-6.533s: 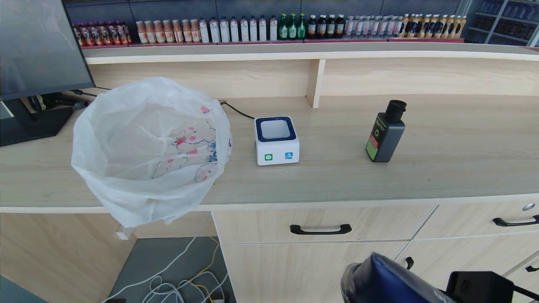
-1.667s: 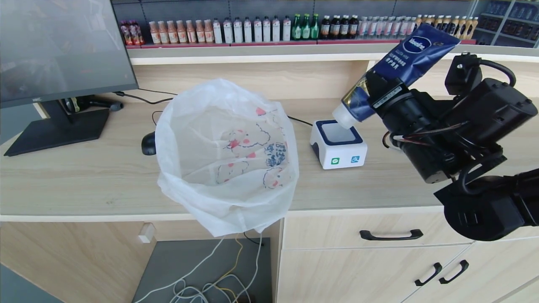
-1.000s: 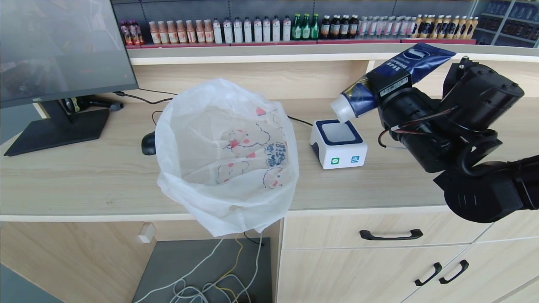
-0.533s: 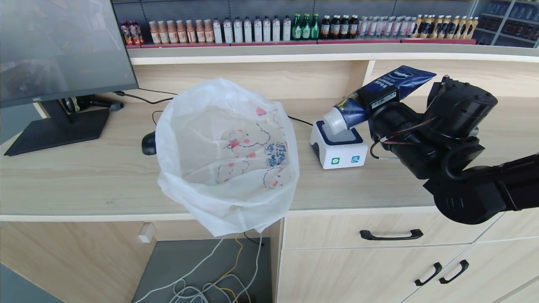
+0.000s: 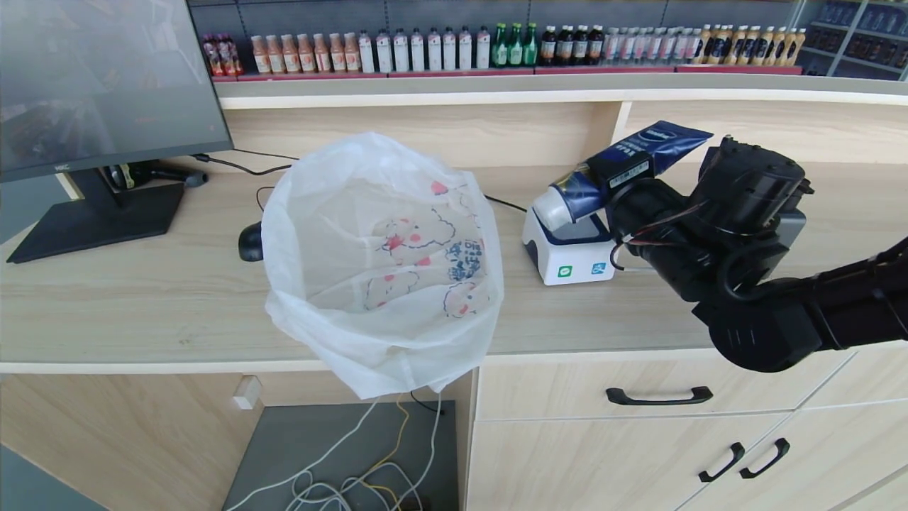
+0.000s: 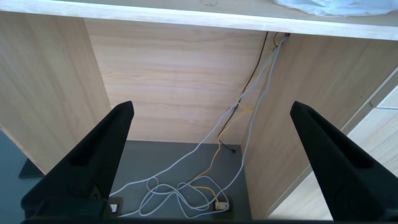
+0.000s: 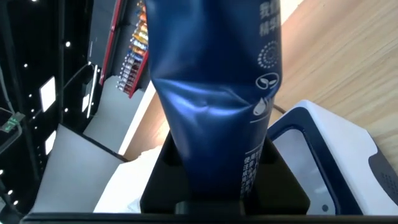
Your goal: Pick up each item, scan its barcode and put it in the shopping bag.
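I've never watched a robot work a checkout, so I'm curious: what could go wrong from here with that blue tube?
The blue tube hangs cap-first low over the scanner and might knock it. The right end effector grips the soft tube mid-body, so it could slip. The shopping bag overhangs the counter edge and may tip once loaded.

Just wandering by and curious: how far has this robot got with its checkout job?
Done: the blue tube is off the counter, clamped in the right gripper. In hand: scanning, its capped end hanging over the white scanner. Left: dropping it into the shopping bag, standing open beside the scanner.
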You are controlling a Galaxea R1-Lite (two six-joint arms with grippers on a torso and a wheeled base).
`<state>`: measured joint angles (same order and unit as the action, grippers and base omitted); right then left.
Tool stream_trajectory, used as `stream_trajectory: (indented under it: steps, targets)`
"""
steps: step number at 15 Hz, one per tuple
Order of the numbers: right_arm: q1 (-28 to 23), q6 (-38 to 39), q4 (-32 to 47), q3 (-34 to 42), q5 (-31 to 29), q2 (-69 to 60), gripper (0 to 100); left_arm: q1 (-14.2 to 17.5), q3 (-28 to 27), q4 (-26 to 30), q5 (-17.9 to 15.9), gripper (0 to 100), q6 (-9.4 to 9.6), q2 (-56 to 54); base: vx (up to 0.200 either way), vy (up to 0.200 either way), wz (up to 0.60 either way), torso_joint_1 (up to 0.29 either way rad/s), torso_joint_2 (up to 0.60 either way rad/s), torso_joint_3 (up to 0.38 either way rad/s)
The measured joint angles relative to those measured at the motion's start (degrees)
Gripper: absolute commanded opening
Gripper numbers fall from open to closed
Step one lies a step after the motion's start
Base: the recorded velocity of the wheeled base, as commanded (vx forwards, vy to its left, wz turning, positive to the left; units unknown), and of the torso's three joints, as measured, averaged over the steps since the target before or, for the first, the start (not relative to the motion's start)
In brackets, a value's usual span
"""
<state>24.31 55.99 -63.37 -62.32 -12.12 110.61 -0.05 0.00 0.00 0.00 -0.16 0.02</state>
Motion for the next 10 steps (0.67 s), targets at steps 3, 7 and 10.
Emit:
stream_trajectory:
  steps: [3,7,10]
  targets:
    - [-1.24,1.07,0.22,-1.05,-0.02,1.39,0,0.0,0.0,0.0,0.0,100,0.0,0.0,0.0,0.0,0.0,0.0,0.0,0.0]
    - [-1.24,1.43,0.17,-2.54,0.0,2.38,0,0.0,0.0,0.0,0.0,100,0.0,0.0,0.0,0.0,0.0,0.0,0.0,0.0]
    - [-0.72,1.49,0.2,-3.63,0.02,2.6,0,0.0,0.0,0.0,0.0,100,0.0,0.0,0.0,0.0,0.0,0.0,0.0,0.0]
